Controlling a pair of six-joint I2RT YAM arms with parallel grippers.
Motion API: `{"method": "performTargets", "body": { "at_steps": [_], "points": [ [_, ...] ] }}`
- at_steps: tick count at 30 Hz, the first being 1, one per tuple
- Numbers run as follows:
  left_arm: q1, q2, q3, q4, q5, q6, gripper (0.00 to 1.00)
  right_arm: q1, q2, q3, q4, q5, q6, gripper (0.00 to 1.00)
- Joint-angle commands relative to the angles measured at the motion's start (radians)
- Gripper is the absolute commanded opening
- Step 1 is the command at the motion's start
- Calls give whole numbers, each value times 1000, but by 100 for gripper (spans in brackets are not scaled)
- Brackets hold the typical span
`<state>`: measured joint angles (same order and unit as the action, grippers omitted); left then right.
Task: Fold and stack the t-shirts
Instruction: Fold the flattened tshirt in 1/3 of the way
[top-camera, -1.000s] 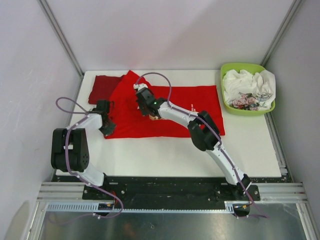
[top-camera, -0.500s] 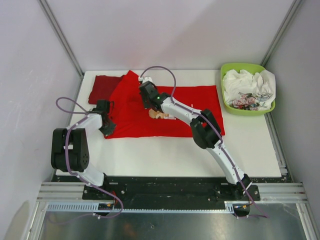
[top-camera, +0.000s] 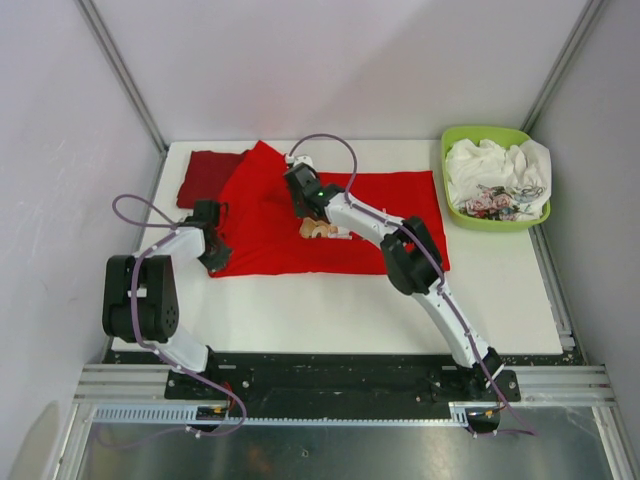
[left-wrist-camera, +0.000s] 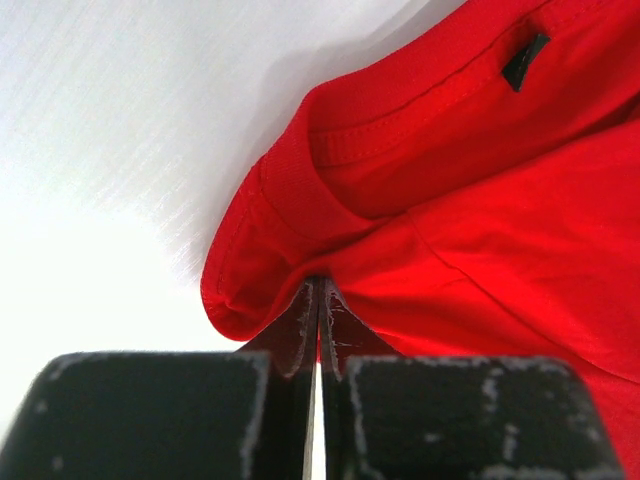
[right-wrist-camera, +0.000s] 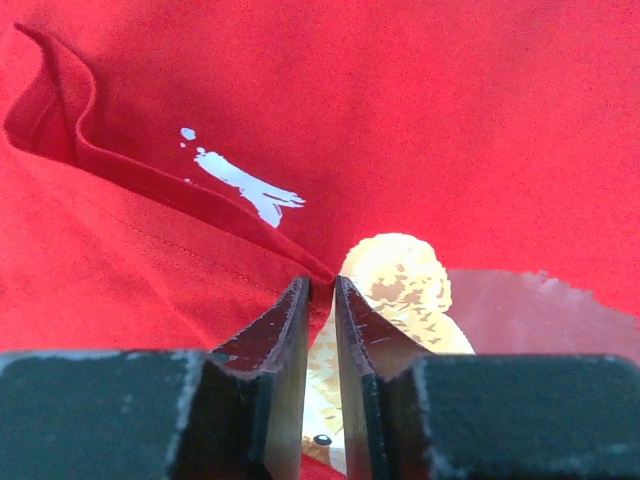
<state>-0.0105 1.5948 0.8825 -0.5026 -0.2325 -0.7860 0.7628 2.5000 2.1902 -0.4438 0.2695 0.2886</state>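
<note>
bright red t-shirt (top-camera: 400, 195) pinched in left claw (left-wrist-camera: 318, 300), fold at parted right claw (right-wrist-camera: 322, 290)

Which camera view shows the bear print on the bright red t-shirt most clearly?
The right wrist view: the bear print is close and detailed, partly hidden by the right gripper. The top external view shows only a small pale patch beside the arm. The left wrist view shows none of it.

The left arm (top-camera: 172, 244) is lying low and bent, left gripper (left-wrist-camera: 318, 285) pinching the tee's (left-wrist-camera: 480, 230) edge. The right arm (top-camera: 405, 255) is stretching far forward, right gripper (right-wrist-camera: 321, 285) pointing down, jaws barely parted.
</note>
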Motion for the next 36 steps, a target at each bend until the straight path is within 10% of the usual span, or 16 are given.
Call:
{"method": "performTargets", "body": {
  "at_steps": [1,10,17,36],
  "points": [
    [7,9,8,3,-23,6,2,-23,-7,23,-21,42,25,27],
    [7,-54,79,1,24,78,24,-80,-188,-57,-112,82,103,69],
    [-45,-156,148,-8,127,176,45,-176,-551,-553,-34,29,246,68],
    [41,-272,-136,0,-23,-61,35,-602,-1199,-1309,-47,-190,325,57]
  ]
}}
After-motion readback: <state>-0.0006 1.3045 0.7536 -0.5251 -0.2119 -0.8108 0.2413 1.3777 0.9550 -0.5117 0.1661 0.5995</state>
